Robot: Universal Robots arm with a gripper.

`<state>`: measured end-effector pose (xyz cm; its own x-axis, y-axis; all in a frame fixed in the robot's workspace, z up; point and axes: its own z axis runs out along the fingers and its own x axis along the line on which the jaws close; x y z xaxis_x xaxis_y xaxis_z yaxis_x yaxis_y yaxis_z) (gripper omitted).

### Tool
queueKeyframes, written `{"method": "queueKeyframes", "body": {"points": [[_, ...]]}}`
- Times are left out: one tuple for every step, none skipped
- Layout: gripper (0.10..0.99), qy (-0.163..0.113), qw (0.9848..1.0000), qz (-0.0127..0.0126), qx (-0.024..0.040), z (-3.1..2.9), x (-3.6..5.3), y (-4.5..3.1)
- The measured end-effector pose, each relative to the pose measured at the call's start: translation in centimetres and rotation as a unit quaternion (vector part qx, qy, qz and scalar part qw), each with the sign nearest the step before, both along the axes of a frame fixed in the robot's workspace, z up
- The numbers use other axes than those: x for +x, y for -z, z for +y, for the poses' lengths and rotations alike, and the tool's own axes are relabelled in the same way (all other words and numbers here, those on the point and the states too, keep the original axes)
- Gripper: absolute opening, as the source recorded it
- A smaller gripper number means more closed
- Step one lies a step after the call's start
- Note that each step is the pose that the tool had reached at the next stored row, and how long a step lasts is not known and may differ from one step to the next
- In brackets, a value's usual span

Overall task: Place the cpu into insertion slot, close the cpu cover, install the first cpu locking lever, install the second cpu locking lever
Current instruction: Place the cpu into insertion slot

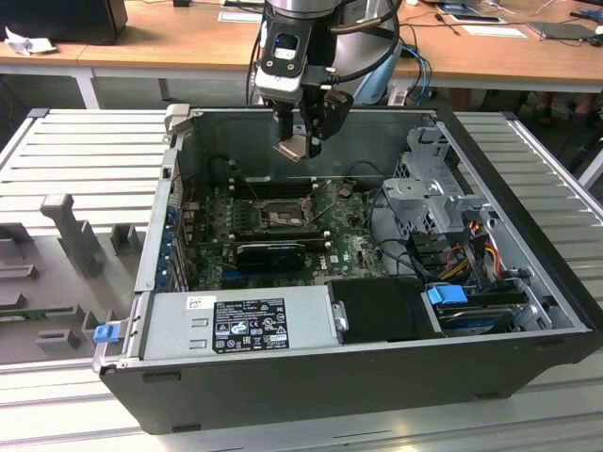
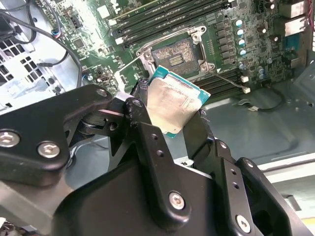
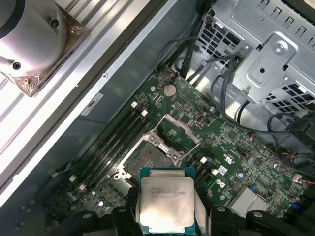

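Exterior view, jaws: I grip the chip (image 1: 293, 148) by its edges, tilted, in the air over the far side of the open computer case (image 1: 377, 367).
Exterior view, socket: the socket (image 1: 283, 218) lies below on the green board (image 1: 353, 247), well apart from the chip.
Exterior view, case: it sits on the ribbed grey worktop (image 1: 85, 151).
Second wrist view, jaws: my black fingers (image 2: 147, 135) press on two opposite edges of the chip (image 2: 174, 105), silver face showing.
Second wrist view, socket: the socket (image 2: 178, 55) lies uncovered beyond the chip.
First wrist view, chip: the chip (image 3: 166, 204) hangs above the board, near the socket (image 3: 147, 158).
First wrist view, cover: the cover (image 3: 168, 145) stands swung up beside the socket.
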<state>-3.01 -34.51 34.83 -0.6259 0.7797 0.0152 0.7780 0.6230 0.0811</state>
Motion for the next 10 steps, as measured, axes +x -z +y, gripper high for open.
{"method": "queueKeyframes", "body": {"points": [[0.529,0.005,1.0000,0.0000,0.0000,0.00,0.00,0.00],[0.529,0.009,1.0000,0.0000,0.0000,0.00,0.00,0.00],[0.529,0.013,0.9999,0.0000,0.0000,0.00,0.00,0.01],[0.529,0.017,0.9999,0.0000,0.0000,0.00,0.00,0.01],[0.529,0.022,0.9998,0.0000,0.0000,0.00,0.00,0.01],[0.529,0.027,0.9996,0.0000,0.0000,0.00,0.00,0.01],[0.529,0.030,0.9996,0.0000,-0.0001,0.00,0.00,0.01],[0.529,0.035,0.9994,0.0000,0.0000,0.00,0.00,0.02],[0.529,0.038,0.9993,0.0000,-0.0001,0.00,0.00,0.02],[0.529,0.040,0.9992,0.0000,-0.0001,0.00,0.00,0.01]]}}
